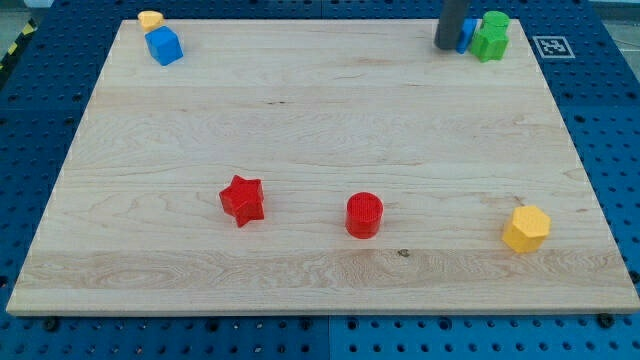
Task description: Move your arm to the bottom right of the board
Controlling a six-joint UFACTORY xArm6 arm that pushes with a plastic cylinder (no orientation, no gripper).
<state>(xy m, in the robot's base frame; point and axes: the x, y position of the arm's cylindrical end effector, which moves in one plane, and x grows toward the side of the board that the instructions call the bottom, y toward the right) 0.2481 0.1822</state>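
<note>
My tip (pixel 446 46) is at the view's top right of the wooden board (pixel 320 120), the dark rod coming down from the top edge. It stands just left of a blue block (pixel 467 36), mostly hidden behind the rod, and a green block (pixel 491 36). A yellow hexagonal block (pixel 526 229) lies near the board's bottom right corner, far below the tip. A red cylinder (pixel 364 215) and a red star (pixel 242 199) lie in the lower middle.
A blue block (pixel 163 45) and a small yellow block (pixel 150 19) sit at the top left corner. A black-and-white marker tag (pixel 552 46) lies off the board's top right. A blue pegboard surrounds the board.
</note>
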